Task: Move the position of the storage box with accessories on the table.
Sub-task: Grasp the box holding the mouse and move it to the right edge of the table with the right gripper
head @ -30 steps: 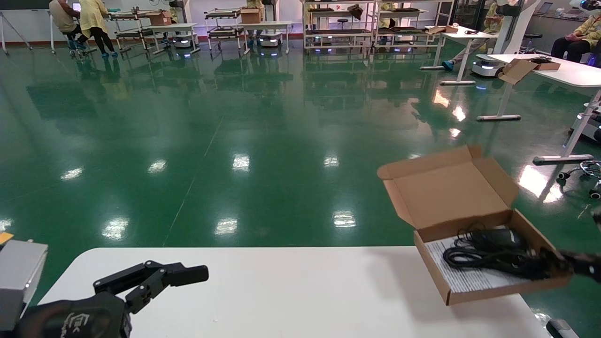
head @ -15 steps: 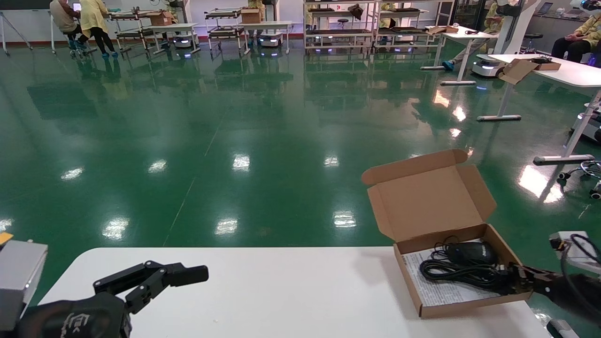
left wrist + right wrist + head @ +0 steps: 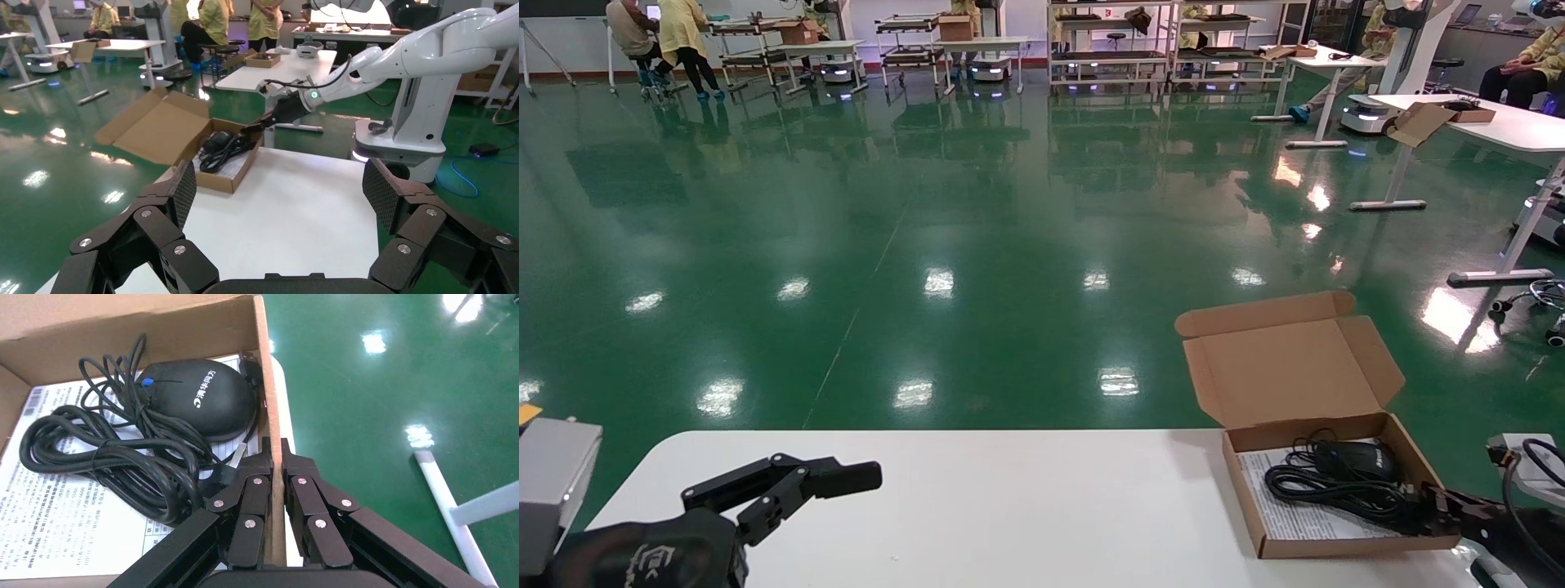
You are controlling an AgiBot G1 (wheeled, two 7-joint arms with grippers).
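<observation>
Jaws pinching storage box [image 3: 269, 398] wall (mouse [image 3: 199, 398] lettering readable)

You cannot follow the right tool [image 3: 1446, 508] past the head view's lower right corner: its arm is cut off there. In the right wrist view, the tool's body runs out of frame, and the storage box [image 3: 269, 386] wall conceals the table edge beneath it. The cable [image 3: 104, 459] hides much of the leaflet [image 3: 55, 520], whose print is too small to read. The box lid is cropped there. The left tool [image 3: 789, 482], near the table's [image 3: 1009, 506] left corner, has its arm cropped in the head view.
</observation>
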